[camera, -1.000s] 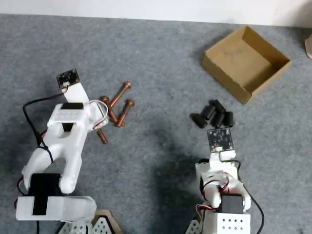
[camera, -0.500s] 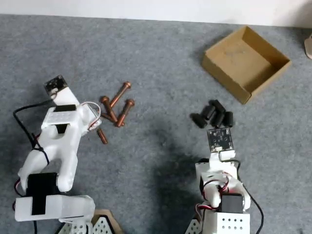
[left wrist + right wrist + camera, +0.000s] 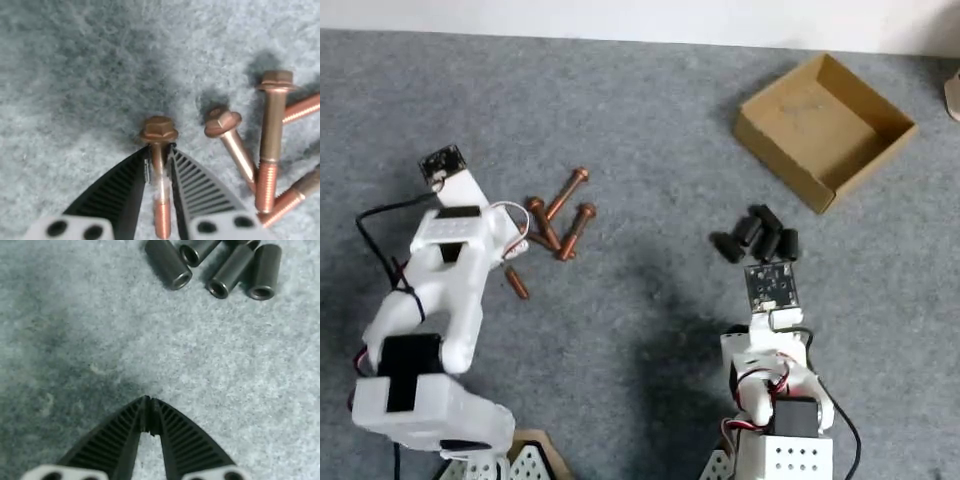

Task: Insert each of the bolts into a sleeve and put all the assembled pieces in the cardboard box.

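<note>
My left gripper is shut on the shank of a copper bolt, whose hex head pokes out past the fingertips. From above, this bolt lies low over the carpet beside the left arm. Four more bolts lie loose just beyond it. Several black sleeves are bunched together ahead of the right arm. My right gripper is shut on nothing, hovering over bare carpet short of the sleeves. The cardboard box stands open at the back right.
Grey carpet covers the whole table. The loose bolts lie close beside the held one. A wide strip of carpet separates the bolts from the sleeves.
The left arm swung out to the left and partly back. The nearest bolt has shifted a little leftward, away from the other four.
</note>
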`<state>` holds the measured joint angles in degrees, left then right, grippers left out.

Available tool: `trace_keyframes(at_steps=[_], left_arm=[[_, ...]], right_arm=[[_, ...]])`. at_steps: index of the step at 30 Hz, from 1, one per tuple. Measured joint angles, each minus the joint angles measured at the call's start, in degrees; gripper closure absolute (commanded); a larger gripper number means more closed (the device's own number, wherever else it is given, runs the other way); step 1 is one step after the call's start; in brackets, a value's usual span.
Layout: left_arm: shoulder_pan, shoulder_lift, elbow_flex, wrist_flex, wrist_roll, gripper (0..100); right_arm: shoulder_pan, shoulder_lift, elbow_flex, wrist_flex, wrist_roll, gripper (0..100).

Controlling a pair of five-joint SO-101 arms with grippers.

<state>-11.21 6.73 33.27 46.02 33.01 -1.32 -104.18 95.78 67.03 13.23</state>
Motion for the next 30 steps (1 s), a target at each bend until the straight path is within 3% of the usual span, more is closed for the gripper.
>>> trace_keyframes(at_steps=[16,21,30], left_arm=[[0.0,2.29,-2.99,2.37,0.0,96],[0.0,2.29,-2.99,2.37,0.0,96],[0.0,2.29,-2.99,2.37,0.0,96]], right_arm=[[-0.09,-0.09,-0.7,0.53,0.0,98.9],[0.0,-0.18,-1.05,0.88,4.57,99.4],[0.0,3.96,-1.23,1.14,5.45,99.4]])
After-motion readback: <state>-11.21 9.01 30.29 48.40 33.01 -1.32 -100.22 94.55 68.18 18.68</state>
